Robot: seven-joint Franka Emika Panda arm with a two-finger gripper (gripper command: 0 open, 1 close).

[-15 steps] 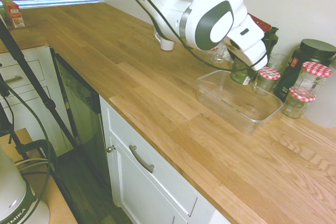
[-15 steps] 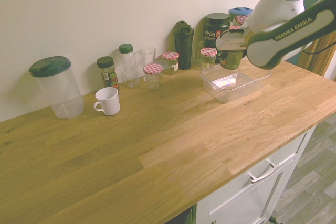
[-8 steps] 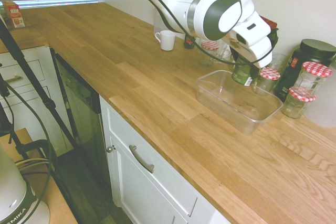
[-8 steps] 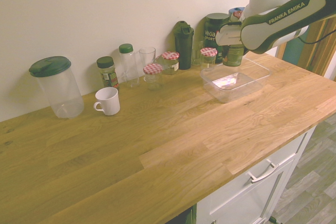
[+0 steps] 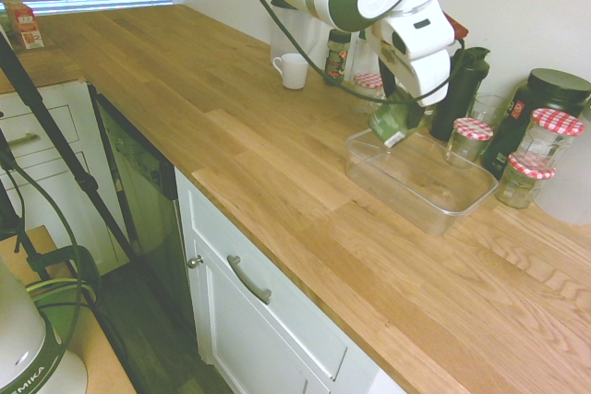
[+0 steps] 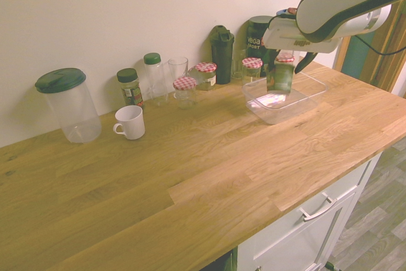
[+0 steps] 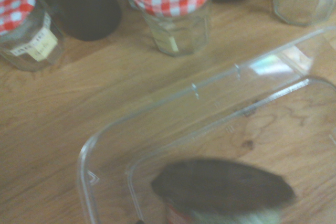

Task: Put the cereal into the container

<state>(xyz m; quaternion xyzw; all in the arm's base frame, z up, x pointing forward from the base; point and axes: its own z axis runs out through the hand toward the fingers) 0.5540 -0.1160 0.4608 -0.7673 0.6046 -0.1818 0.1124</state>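
Note:
The cereal (image 5: 395, 122) is a small green cup-shaped pack. It tilts in the air above the far-left end of the container (image 5: 434, 200), a shallow clear plastic tub on the wooden counter. My gripper (image 5: 400, 91) hangs just above it, open, with the pack still between its fingers. From the other side the cereal (image 6: 280, 78) is above the container's floor, between the gripper's fingers. In the wrist view the cereal (image 7: 223, 187) is a dark blurred oval inside the container's rim (image 7: 105, 140).
Jars with red-checked lids (image 5: 472, 137) (image 5: 550, 133) (image 5: 523, 179), a black shaker bottle (image 5: 462, 80) and a dark tub (image 5: 545, 99) crowd the wall behind the container. A white mug (image 6: 130, 122) and a large green-lidded jar (image 6: 68, 103) stand further along. The counter edge (image 5: 277, 237) runs in front.
The gripper carried the cereal over the container, then rose and opened. The pack is still between its fingers and now tilts above the tub.

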